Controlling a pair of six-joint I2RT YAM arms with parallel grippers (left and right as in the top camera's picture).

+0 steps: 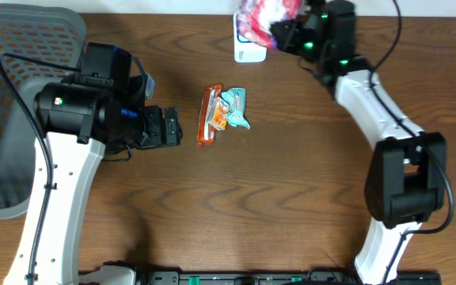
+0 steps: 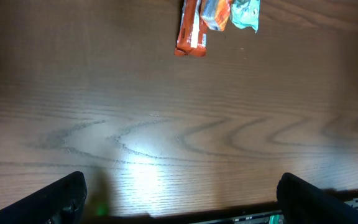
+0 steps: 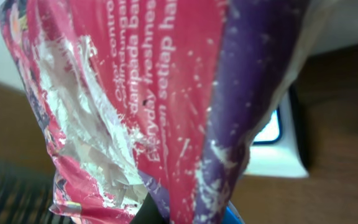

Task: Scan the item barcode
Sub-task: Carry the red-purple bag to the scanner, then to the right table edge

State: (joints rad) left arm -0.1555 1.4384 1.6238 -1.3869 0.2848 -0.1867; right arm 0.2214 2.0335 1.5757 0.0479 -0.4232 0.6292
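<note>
Now my right gripper (image 1: 282, 33) is clenched on the pink-and-purple snack packet (image 1: 261, 14), above the white scanner (image 1: 248, 51) at the far edge. Scanning step, I judge. Next the barcode must face its window. Left gripper (image 1: 174, 127) gapes, empty.

White links (image 1: 62, 182); black joints (image 1: 406, 178), cables (image 1: 22, 87); seemingly green light (image 1: 321, 17)

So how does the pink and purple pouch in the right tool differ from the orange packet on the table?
Pose: the pink and purple pouch hangs pinched in the shut right tool near the white scanner; the orange packet lies flat on the table, touched by no tool.
Shape: the pouch is wide and crumpled; the orange packet is long and narrow.
Both are soft printed wrappers.
</note>
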